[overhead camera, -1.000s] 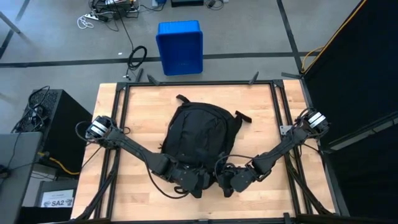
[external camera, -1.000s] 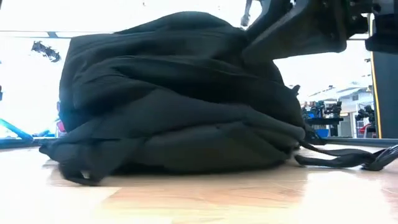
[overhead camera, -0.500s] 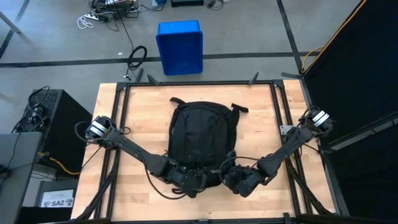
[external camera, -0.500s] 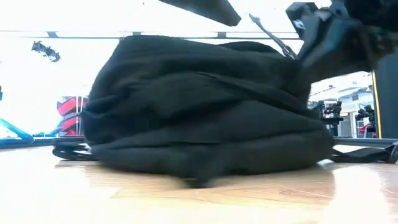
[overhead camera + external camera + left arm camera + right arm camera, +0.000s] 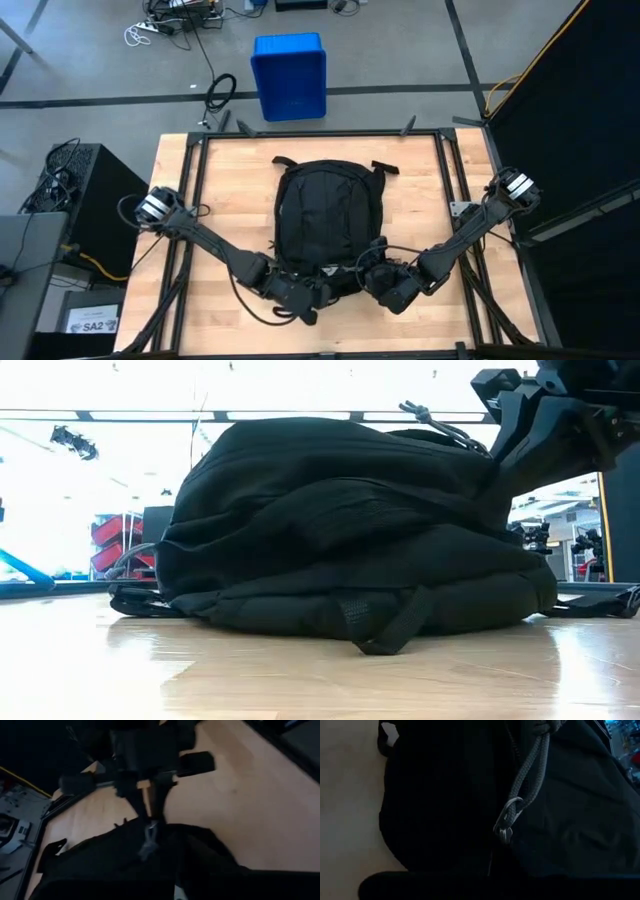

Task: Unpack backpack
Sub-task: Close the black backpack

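The black backpack lies flat in the middle of the table, its straps at the far end; the low view shows it as a rounded mound. Both grippers are at its near end. My right gripper is shut on a grey zipper pull cord tied to a metal slider. My left gripper is close beside it at the near edge, and its fingertips are hidden. A small white logo shows between the two. My right gripper pinches the slider end of the grey pull cord, its fingers slanting down from above. The cord runs loose from the fingers to its free knotted end. The backpack stays on the table. My left gripper: its own body hides the fingertips, so I cannot tell whether it touches the fabric.
A blue plastic bin stands on the floor beyond the far edge. Black frame rails run along the table's left and right sides. A loose strap trails on the wood at the backpack's right. Bare wood lies to either side.
The backpack has turned about on the table. Its far end swung toward the left edge until it lies square, and it has settled lower and flatter. Its near end stayed by the grippers. My right gripper has moved a little toward the table's right edge.
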